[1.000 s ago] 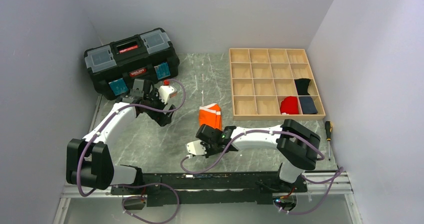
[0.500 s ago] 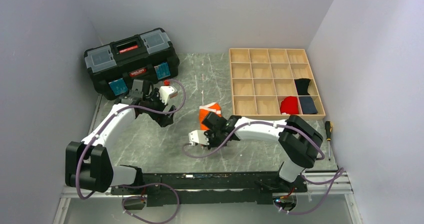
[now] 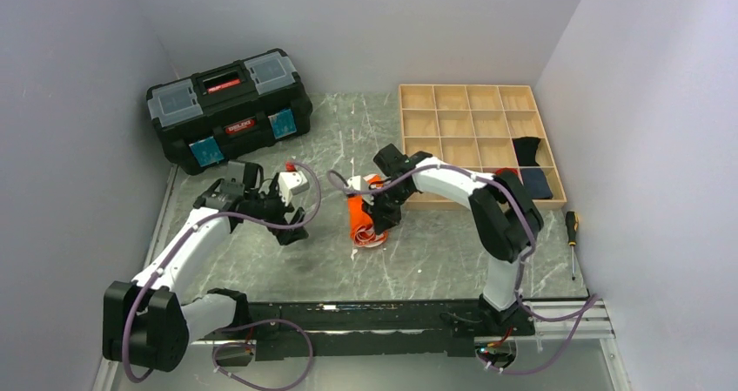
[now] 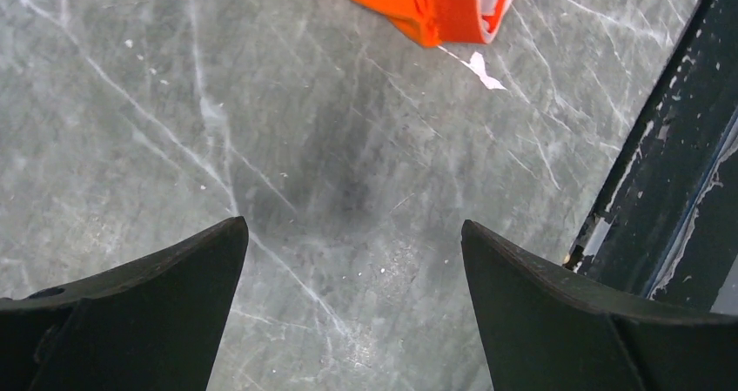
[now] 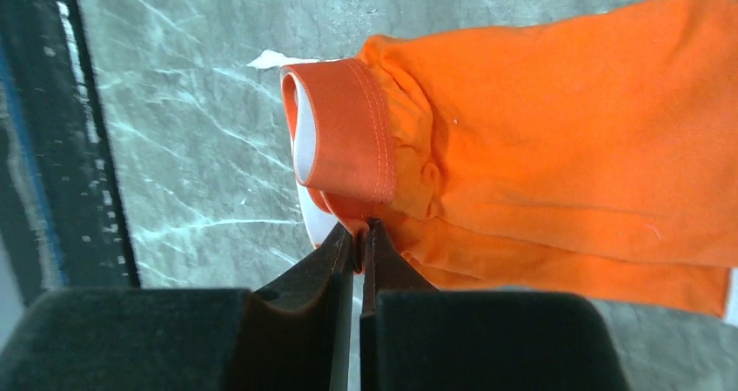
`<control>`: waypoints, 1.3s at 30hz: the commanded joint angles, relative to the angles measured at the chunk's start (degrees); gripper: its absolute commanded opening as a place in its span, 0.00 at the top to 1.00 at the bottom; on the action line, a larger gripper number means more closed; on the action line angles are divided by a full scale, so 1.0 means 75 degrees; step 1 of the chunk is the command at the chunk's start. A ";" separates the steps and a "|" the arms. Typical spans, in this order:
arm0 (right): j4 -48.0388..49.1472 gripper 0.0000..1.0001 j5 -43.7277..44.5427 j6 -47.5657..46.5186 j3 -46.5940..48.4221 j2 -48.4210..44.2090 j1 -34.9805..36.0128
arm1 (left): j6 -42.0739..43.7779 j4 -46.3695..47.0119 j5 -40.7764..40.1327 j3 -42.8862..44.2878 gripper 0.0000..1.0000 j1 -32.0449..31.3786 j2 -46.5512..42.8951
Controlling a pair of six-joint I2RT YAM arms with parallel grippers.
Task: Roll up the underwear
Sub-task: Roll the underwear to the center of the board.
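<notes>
Right hand (image 5: pixel 357 234) swung to right side of underwear (image 5: pixel 557 147), clamped on hem at its fingertips | left hand (image 4: pixel 351 225) apart, underwear ahead | step: roll likely began | next needed: tucking hem over evenly

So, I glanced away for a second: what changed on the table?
The right gripper swung from the near side of the underwear to its right side and shut on its edge; the underwear's near end is now curled up. The left gripper moved closer to it, jaws open as before. Toolbox, wooden tray and screwdriver stayed put.
</notes>
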 commanded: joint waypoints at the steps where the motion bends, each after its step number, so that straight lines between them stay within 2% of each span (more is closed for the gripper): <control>1: -0.1160 1.00 -0.1639 -0.0177 0.0827 0.0874 -0.0413 | 0.0438 0.0335 0.0297 -0.0224 0.00 -0.0363 -0.0429; 4: -0.1687 1.00 -0.2092 -0.0192 0.1390 0.1485 -0.0663 | 0.0582 0.0548 -0.0262 -0.0348 0.01 -0.0955 -0.0573; 12: -0.3180 1.00 -0.2856 -0.0379 0.2939 0.2798 -0.1192 | 0.0801 0.1821 -0.2351 -0.0339 0.01 -0.3309 -0.0191; 21: -0.4087 1.00 -0.3224 -0.0506 0.3653 0.3755 -0.1438 | 0.1169 0.3516 -0.5042 -0.0230 0.01 -0.5522 0.1338; 24: -0.4296 1.00 -0.3307 -0.0556 0.3821 0.3964 -0.1489 | 0.1256 0.3785 -0.5569 -0.0161 0.01 -0.6085 0.1772; 32: -0.4311 1.00 -0.3330 -0.0564 0.3848 0.3998 -0.1529 | 0.1132 0.4512 -0.7059 -0.0059 0.00 -0.6595 0.2660; 39: -0.4274 1.00 -0.3321 -0.0580 0.3795 0.3968 -0.1528 | 0.0817 0.4587 -0.7242 0.0243 0.01 -0.6622 0.3162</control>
